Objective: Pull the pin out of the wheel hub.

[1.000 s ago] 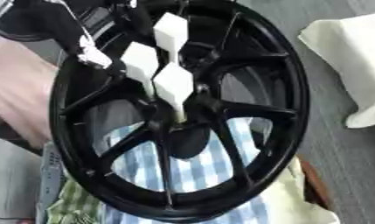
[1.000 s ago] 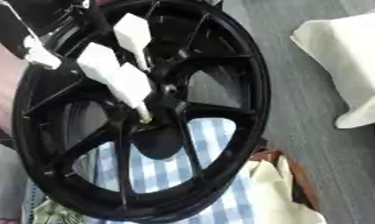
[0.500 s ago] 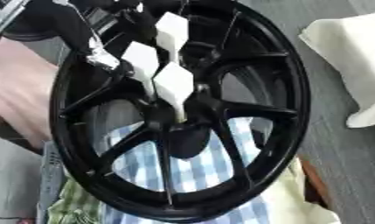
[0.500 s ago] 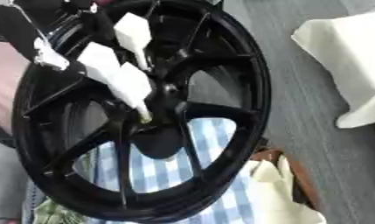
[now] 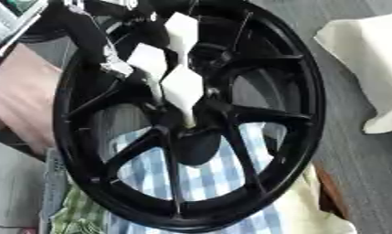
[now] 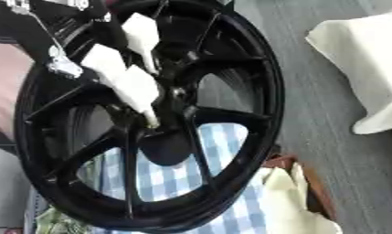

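Note:
A black spoked wheel hub (image 5: 303, 114) stands tilted on a checked cloth and fills most of both views. My left hand (image 5: 182, 89) comes in from the upper left, its black fingers (image 6: 135, 87) close by the three white pin heads at the hub's centre. A thin pale stem (image 6: 153, 119) shows just below the front pin's white head, above the dark centre bore (image 5: 197, 146). The fingers are not on this pin; they are up and left of it, by the other two. My right hand shows in neither view.
A blue-and-white checked cloth (image 5: 207, 183) lies under the wheel, with a green patterned cloth (image 5: 75, 217) at the lower left. A cream cloth (image 5: 367, 50) rests on the grey surface at the right. A brown wooden edge (image 6: 315, 187) sits at the lower right.
Almost nothing: my left wrist has drifted slightly to the right, and the white pin heads stay still at the hub's centre.

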You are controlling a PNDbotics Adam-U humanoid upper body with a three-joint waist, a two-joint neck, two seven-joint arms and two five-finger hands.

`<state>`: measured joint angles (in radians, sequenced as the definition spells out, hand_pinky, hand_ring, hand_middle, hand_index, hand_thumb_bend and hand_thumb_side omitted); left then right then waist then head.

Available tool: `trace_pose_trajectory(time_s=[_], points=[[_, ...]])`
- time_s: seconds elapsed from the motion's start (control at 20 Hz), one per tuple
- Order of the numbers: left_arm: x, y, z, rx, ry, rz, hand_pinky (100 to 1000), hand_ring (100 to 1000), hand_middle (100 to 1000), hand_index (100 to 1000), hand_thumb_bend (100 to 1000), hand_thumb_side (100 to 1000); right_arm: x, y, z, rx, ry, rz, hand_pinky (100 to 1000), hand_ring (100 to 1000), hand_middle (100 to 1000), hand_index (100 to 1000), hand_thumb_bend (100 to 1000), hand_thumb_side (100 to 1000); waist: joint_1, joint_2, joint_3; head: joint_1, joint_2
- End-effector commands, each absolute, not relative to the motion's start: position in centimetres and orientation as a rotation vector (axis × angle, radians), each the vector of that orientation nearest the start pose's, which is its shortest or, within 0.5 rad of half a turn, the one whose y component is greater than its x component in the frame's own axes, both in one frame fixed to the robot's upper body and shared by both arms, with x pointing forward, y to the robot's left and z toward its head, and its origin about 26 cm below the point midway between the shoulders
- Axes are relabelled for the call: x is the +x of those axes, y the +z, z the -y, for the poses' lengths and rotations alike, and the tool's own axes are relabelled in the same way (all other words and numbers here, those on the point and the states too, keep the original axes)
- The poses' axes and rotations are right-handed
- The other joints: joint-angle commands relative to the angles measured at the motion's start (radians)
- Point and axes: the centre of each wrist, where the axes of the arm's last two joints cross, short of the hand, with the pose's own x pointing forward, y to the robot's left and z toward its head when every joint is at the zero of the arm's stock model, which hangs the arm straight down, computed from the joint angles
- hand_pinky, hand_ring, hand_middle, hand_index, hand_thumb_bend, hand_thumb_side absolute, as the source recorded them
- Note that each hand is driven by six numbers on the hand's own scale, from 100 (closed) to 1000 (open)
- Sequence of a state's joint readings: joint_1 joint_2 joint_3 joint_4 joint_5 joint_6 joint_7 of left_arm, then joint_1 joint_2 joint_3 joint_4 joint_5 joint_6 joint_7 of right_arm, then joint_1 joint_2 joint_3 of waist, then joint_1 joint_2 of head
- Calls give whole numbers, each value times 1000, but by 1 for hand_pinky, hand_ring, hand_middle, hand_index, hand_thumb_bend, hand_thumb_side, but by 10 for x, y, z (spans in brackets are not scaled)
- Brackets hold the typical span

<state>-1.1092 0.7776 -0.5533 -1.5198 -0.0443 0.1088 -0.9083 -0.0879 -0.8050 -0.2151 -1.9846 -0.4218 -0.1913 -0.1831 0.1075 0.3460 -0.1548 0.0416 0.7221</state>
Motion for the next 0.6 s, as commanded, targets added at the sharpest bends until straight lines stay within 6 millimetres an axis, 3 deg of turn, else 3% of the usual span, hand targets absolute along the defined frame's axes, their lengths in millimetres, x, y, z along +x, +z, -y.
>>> trace_pose_trajectory(time_s=[0.05, 0.35, 0.6], points=[[390, 347, -205, 235, -1940, 1362, 794, 863, 733, 825, 460, 290, 263, 247, 381, -353, 269, 2352, 878, 758, 619, 792, 100, 658, -7, -16, -3, 4, 3], [395, 340, -205, 241, -1943, 1340, 785, 850, 719, 812, 440, 264, 263, 247, 381, -350, 262, 2355, 879, 759, 620, 792, 100, 658, -7, -14, -4, 7, 3], [397, 339, -207, 250, -1932, 1335, 758, 810, 659, 764, 320, 229, 263, 246, 381, -346, 256, 2356, 879, 759, 620, 792, 100, 658, -7, -14, -2, 9, 3]])
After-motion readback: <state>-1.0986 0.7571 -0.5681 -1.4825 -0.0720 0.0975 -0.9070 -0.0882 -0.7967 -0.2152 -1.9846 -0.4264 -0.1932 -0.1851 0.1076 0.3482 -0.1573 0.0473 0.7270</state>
